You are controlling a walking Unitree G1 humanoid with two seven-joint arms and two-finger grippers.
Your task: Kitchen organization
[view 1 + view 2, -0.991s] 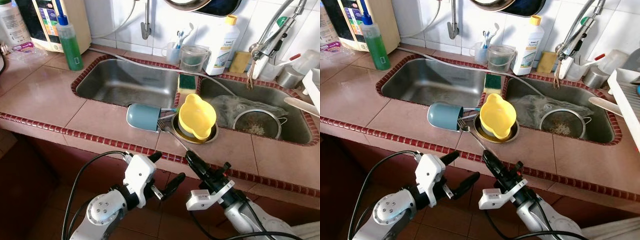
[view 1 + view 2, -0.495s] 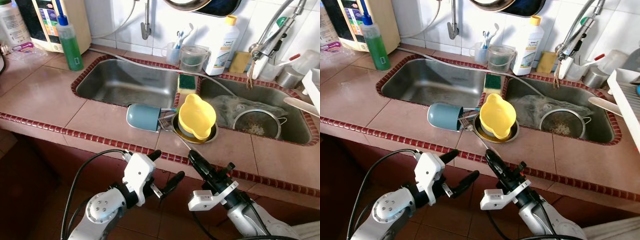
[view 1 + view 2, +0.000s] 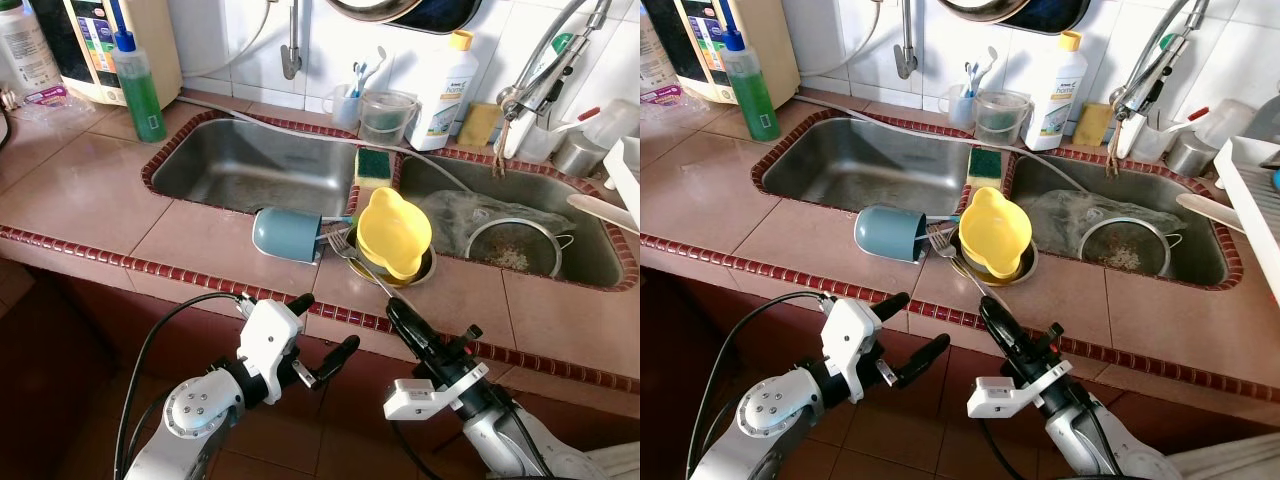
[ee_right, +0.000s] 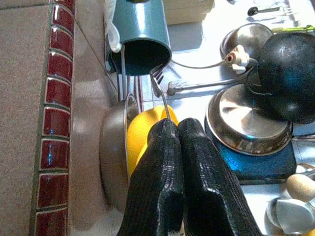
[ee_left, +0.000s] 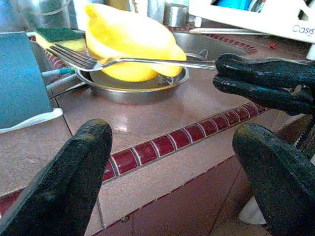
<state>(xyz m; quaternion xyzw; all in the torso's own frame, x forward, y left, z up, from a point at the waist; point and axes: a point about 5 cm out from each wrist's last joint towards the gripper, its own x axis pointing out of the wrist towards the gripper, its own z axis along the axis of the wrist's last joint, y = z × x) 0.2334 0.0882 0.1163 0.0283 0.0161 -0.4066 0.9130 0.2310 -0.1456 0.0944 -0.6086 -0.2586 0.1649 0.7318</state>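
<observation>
Two sinks: the left sink [image 3: 250, 165] and the right sink [image 3: 520, 225]. One fork [image 3: 352, 255]. One blue cup [image 3: 287, 234] on its side. One yellow bowl [image 3: 394, 232], sitting in one steel dish [image 3: 1015, 268]. One sponge [image 3: 375, 163]. One strainer [image 3: 512, 245]. Two bottles: one green bottle [image 3: 138, 88], one white bottle [image 3: 445, 92]. One clear jug [image 3: 386, 116]. Two hands: the left hand [image 3: 318, 330] and the right hand [image 3: 402, 313].

Silver fork [image 3: 358, 261] lifted off counter, tines beside tipped blue cup [image 3: 287, 234], crossing yellow bowl [image 3: 394, 233] in steel dish [image 3: 1019, 268]
</observation>
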